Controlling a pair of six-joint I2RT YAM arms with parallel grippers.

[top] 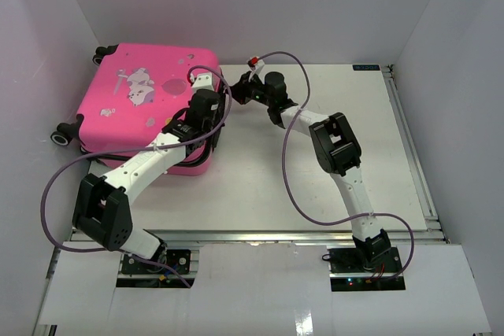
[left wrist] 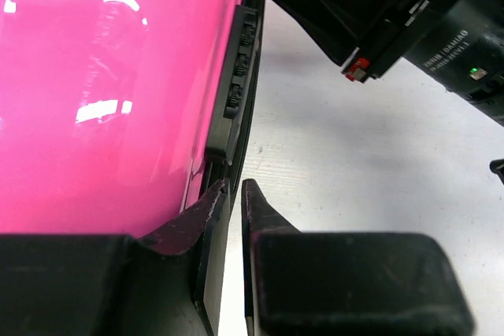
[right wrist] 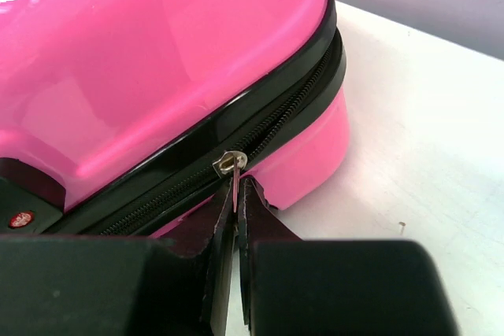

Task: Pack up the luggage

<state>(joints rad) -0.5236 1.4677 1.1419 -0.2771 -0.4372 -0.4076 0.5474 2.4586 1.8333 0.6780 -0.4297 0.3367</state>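
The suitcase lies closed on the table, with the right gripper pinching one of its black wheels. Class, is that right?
No. The suitcase does lie closed on the table, but the right gripper is pinching its zipper pull instead. The right wrist view shows this.

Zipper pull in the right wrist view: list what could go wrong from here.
The right pincer pinches only the thin zipper pull; a tug may slip it free.
The zipper bends round the luggage corner nearby; the slider could jam there.
The left pincer sits only at the shell's edge, so the case might slide.
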